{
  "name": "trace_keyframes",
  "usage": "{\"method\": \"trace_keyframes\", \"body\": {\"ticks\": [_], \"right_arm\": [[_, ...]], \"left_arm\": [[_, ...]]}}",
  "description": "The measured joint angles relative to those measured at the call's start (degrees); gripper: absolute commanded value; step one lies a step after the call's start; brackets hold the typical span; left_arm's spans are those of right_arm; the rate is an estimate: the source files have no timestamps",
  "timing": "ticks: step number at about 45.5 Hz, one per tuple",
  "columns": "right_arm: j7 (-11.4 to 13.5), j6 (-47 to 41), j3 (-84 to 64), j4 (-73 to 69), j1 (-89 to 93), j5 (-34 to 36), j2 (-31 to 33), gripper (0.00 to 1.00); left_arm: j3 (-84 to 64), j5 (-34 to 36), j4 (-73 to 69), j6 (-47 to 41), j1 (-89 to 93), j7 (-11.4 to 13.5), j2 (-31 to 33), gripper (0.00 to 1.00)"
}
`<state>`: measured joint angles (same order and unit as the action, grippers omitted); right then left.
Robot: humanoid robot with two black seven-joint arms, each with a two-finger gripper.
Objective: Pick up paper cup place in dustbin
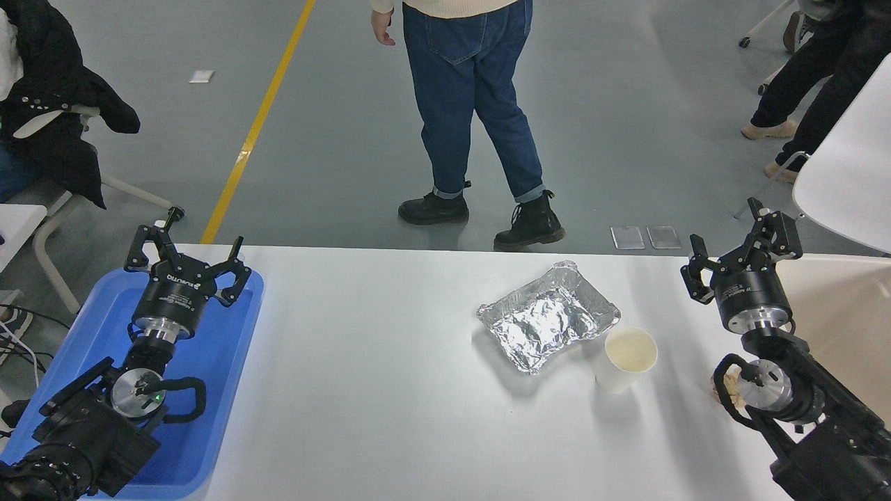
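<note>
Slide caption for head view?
Open right gripper hovers beside upright white paper cup near crumpled silver foil tray; beige dustbin at right.

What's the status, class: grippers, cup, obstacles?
Left gripper open, parked over blue tray. Right gripper open, empty. Paper cup upright beside foil tray. Dustbin at right.

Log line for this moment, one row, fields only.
paper cup: upright on table, beside foil tray | right gripper: open, empty, near dustbin | left gripper: open over blue tray
</note>
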<state>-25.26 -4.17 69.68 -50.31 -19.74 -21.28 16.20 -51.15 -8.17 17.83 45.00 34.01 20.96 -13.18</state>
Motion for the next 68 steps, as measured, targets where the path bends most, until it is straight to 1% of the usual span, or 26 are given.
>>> {"method": "trace_keyframes", "body": {"ticks": [53,68], "right_arm": [[0.0,0.1,-1.5,0.8,-0.5,0.1,-0.1,1.0],[0.0,0.3,-2.2,0.9,-0.2,0.2,0.9,1.0]], "left_arm": [[0.0,0.0,0.0,0.0,0.0,0.1,0.0,1.0],[0.0,0.0,-0.1,0.0,0.0,0.1,0.0,1.0]]}}
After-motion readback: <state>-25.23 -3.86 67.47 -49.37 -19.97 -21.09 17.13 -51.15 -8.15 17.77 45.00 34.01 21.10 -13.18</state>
